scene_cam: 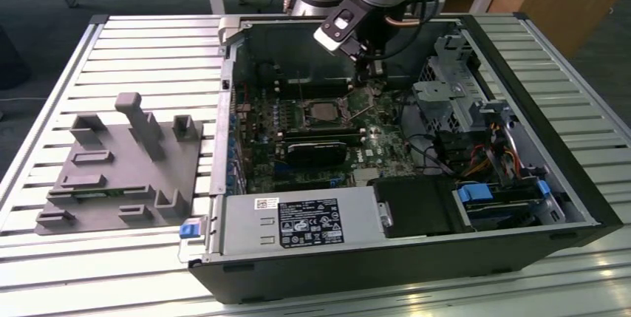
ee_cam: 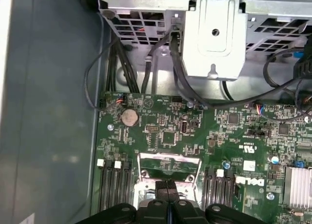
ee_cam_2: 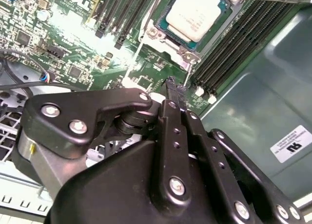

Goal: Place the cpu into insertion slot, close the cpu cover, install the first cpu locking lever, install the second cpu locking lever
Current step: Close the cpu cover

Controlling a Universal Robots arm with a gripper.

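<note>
With the cpu [ee_cam_2: 197, 12] already lying flat, silver face up, in the insertion slot [ee_cam_2: 155, 33] on the green motherboard [ee_cam_2: 73, 48], the arm's pincer [ee_cam_2: 174, 83] hangs just beside the socket, its black jaws pressed together with nothing visible between them. In the exterior view the pincer [scene_cam: 370, 73] stands inside the open computer case [scene_cam: 552, 206] on the slatted bench [scene_cam: 148, 43]. The chip lies from its tip toward the exterior view's left and the near side of the case, while the grey drive cage [scene_cam: 444, 95] lies on the exterior view's right. Long black memory slots [ee_cam_2: 234, 34] flank the socket on both sides, and the first wrist view puts the joined tip [ee_cam: 167, 184] between the two banks, at the socket's edge. Thin bright metal rods [ee_cam_2: 138, 53] reach from the socket's corners toward the tip; whether they belong to the frame or the levers cannot be told.
</note>
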